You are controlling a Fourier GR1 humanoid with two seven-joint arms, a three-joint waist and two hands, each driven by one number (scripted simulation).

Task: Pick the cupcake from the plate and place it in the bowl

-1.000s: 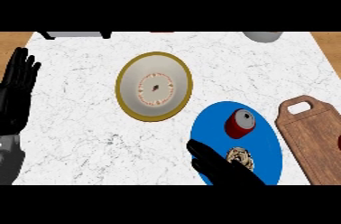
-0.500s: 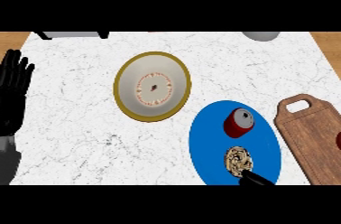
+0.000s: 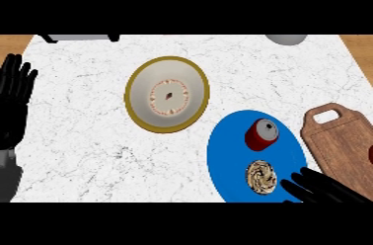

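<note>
The cupcake (image 3: 261, 177), with a brown swirled top, sits on the near part of the blue plate (image 3: 229, 150). The bowl (image 3: 146, 76), cream inside with a gold rim, stands on the counter up and left of the plate. My right hand (image 3: 325, 188) comes in at the lower right. It is open, and its fingers point up-left, just right of the cupcake and apart from it. At the view's left edge my left hand (image 3: 15, 98) rests open, fingers up.
A red can (image 3: 261, 134) lies on the plate's far part. A wooden cutting board (image 3: 350, 140) lies right of the plate. A grey round object (image 3: 285, 39) and a dark-legged object (image 3: 80, 38) sit at the counter's far edge.
My right hand was over the plate's lower left, drew back below the view, and now shows at the lower right beside the cupcake. The left hand has barely moved.
</note>
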